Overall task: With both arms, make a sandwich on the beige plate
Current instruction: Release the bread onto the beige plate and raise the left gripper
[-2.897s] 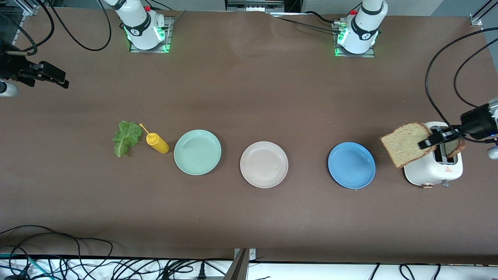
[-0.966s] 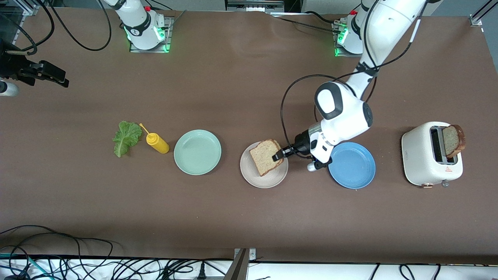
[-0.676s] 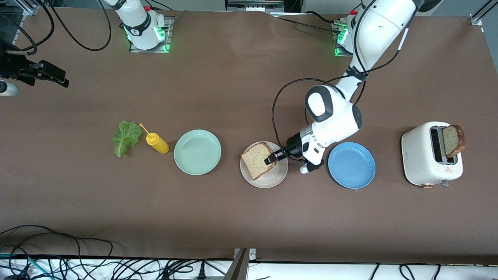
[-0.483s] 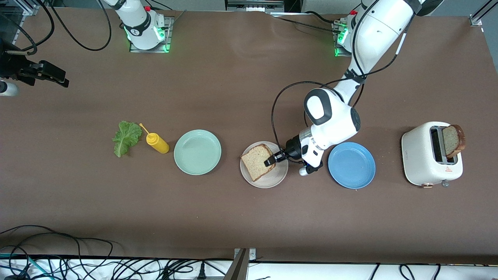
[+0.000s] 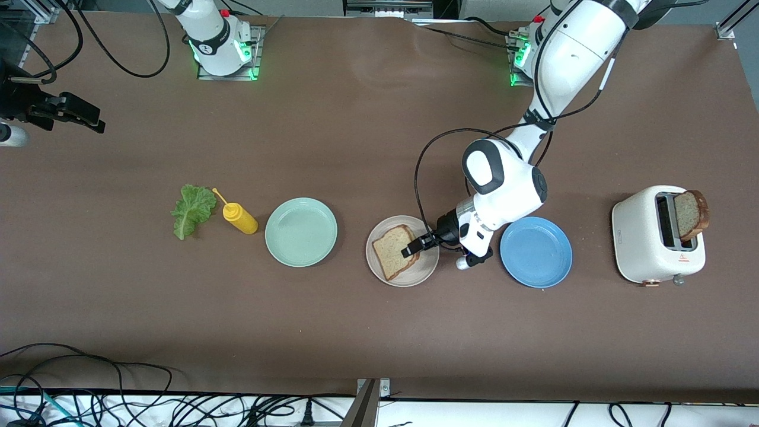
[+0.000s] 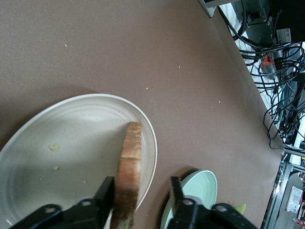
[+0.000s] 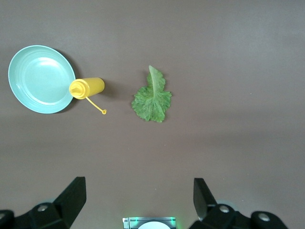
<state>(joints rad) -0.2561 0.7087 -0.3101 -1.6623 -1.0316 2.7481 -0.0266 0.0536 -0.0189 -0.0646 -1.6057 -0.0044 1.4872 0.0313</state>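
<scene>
The left hand (image 5: 411,249) is over the beige plate (image 5: 424,271), its fingers (image 6: 106,195) spread apart, one on each side of the bread slice (image 5: 392,251) resting on that plate. At the plate's 9 o'clock, along the counter (image 5: 367,332), lie the mint-green plate (image 5: 300,232), mustard bottle (image 5: 239,217) and lettuce leaf (image 5: 193,209). The right hand (image 7: 138,198) waits, spread wide, high over the leaf.

We see a pale brown-crusted bread slice (image 5: 394,251) on the beige plate (image 5: 422,270), flanked by mint-green (image 5: 300,232) and blue plates (image 5: 536,252); yellow bottle (image 5: 239,218), green lettuce (image 5: 193,210) nearby.
</scene>
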